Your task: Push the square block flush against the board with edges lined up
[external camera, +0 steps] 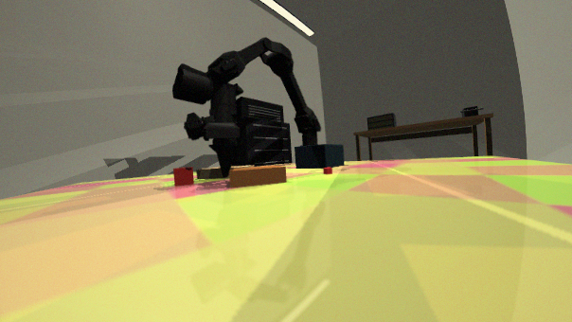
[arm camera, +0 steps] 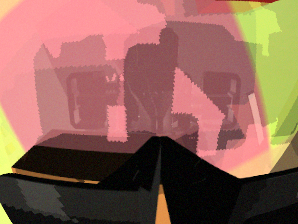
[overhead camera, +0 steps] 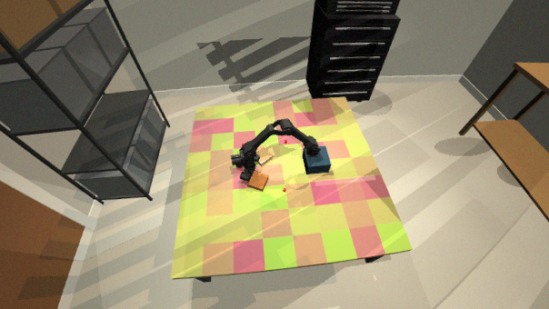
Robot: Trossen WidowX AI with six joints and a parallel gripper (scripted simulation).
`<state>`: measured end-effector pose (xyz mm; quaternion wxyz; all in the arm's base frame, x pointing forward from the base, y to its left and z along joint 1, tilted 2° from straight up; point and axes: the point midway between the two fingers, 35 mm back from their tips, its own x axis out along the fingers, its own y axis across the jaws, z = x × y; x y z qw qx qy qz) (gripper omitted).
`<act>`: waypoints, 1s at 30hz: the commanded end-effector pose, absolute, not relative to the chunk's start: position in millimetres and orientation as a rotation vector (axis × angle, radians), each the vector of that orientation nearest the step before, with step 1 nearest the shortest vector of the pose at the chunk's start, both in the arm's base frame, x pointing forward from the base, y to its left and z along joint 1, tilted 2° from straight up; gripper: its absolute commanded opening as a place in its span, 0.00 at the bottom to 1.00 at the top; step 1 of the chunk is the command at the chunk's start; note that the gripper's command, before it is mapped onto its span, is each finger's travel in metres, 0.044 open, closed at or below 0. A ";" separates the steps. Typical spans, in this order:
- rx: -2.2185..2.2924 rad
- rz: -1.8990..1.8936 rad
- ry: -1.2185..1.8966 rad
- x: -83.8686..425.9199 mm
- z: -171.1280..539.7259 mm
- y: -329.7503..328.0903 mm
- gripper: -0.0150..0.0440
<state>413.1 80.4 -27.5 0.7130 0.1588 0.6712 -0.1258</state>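
We find the hand (overhead camera: 245,176) (external camera: 225,174) (arm camera: 158,144) closed, gripping nothing — set low beside the block (overhead camera: 258,181) (external camera: 258,176) (arm camera: 75,162), presumably to push it toward the board (overhead camera: 265,158) (external camera: 206,173).

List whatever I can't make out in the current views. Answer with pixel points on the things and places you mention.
- Top: part of the flat tan wooden board (overhead camera: 267,158) (external camera: 208,173), hidden by the black arm.
- Wrist: the square orange block's (overhead camera: 258,181) (external camera: 259,176) (arm camera: 75,159) full outline, hidden by the black gripper (overhead camera: 245,176) (external camera: 225,174) (arm camera: 158,144).
- Wrist: the red object (arm camera: 240,6), cut off by the top edge.
- Exterior: fingertip contact with the block, too small to tell.

Closed gripper (external camera: 224,174) beside orange block (external camera: 258,176).
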 end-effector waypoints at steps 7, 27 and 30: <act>0.349 -0.278 1.511 393.8 -32.9 89.5 0.25; 0.349 -0.278 1.513 369.2 -33.9 103.5 0.25; 0.350 -0.278 1.513 365.6 -34.1 105.8 0.25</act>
